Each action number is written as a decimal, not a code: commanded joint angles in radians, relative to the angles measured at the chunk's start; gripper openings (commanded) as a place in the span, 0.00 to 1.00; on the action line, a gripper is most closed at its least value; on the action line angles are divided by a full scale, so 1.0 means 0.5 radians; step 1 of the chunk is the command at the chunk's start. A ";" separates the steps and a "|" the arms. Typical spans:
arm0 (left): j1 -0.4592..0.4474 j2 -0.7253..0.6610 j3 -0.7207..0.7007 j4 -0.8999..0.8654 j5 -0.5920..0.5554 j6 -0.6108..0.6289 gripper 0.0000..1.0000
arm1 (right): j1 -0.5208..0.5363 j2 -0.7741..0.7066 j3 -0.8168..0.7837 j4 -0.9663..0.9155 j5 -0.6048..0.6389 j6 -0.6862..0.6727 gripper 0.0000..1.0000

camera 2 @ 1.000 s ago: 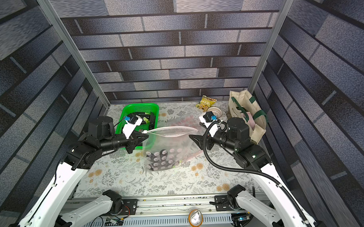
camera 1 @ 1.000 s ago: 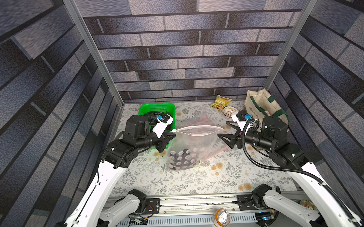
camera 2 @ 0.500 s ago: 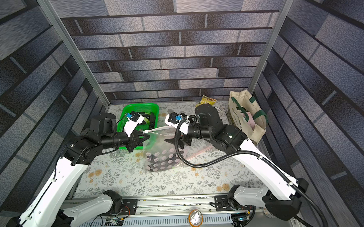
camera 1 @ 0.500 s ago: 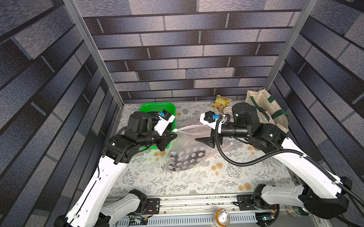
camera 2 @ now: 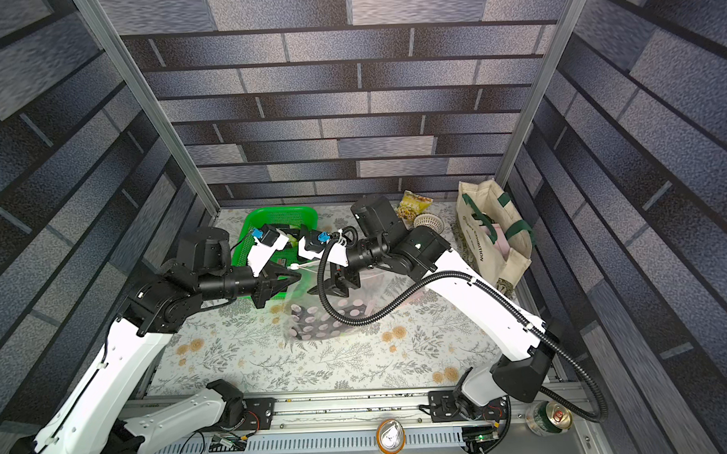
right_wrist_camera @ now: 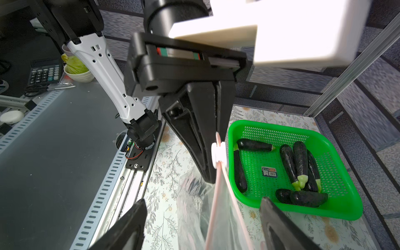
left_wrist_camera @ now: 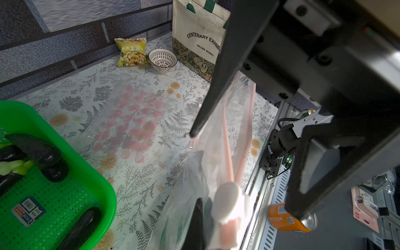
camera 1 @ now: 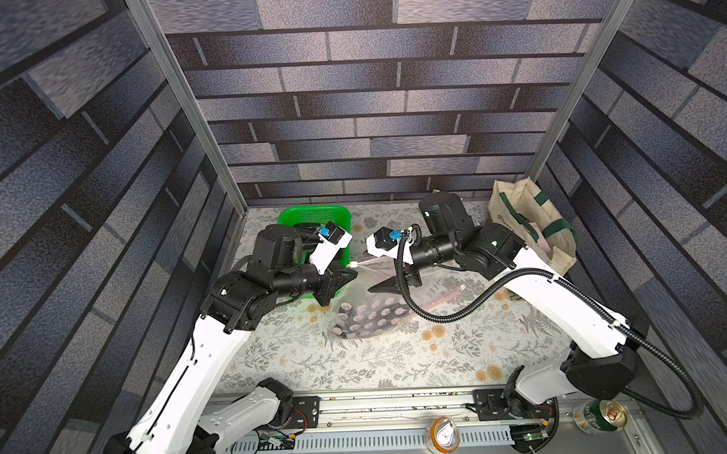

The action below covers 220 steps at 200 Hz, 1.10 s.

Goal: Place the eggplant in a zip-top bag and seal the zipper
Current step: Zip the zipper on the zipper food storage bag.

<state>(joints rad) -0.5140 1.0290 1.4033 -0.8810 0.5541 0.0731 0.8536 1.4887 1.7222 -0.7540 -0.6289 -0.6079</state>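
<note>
The clear, pink-dotted zip-top bag (camera 1: 397,295) (camera 2: 302,296) hangs from my left gripper (camera 1: 352,275) (camera 2: 298,276) (left_wrist_camera: 205,220), which is shut on its corner beside the white slider (camera 1: 353,263) (left_wrist_camera: 227,201) (right_wrist_camera: 218,154). The bag's lower part rests on the table with a dark eggplant (camera 1: 367,319) (camera 2: 319,321) inside. My right gripper (camera 1: 386,283) (camera 2: 328,285) (right_wrist_camera: 205,225) is open and faces the left one. Its fingers (right_wrist_camera: 129,225) straddle the pink zipper strip (right_wrist_camera: 216,194) just short of the slider, with nothing gripped.
A green basket (camera 1: 311,215) (right_wrist_camera: 238,127) with several eggplants (right_wrist_camera: 292,164) stands at the back left, close behind the slider. A tote bag (camera 1: 524,222), a bowl (camera 2: 428,223) and a snack packet (camera 2: 413,205) stand at the back right. Cans (camera 1: 444,433) lie on the front rail.
My right gripper has travelled left along the bag's top, from its right end to just short of the slider. The left gripper kept its hold and rose slightly.
</note>
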 commanded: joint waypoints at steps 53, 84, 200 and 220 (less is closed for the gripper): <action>-0.043 -0.055 -0.014 -0.078 -0.190 0.057 0.00 | 0.015 0.024 0.067 -0.056 0.300 -0.105 0.37; -0.047 -0.055 -0.064 -0.078 -0.214 0.072 0.00 | 0.015 -0.025 0.046 -0.079 0.310 -0.140 0.09; 0.173 -0.545 -0.809 1.094 0.461 -0.092 0.53 | -0.014 -0.072 0.047 -0.237 -0.118 -0.078 0.00; 0.165 -0.589 -0.871 1.158 0.451 -0.096 0.53 | -0.026 -0.087 0.018 -0.181 -0.130 -0.041 0.00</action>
<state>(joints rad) -0.4316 0.7631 1.0012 -0.4488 0.7113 0.0624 0.8482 1.4792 1.7493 -0.8639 -0.6434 -0.6621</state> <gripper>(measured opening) 0.533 0.047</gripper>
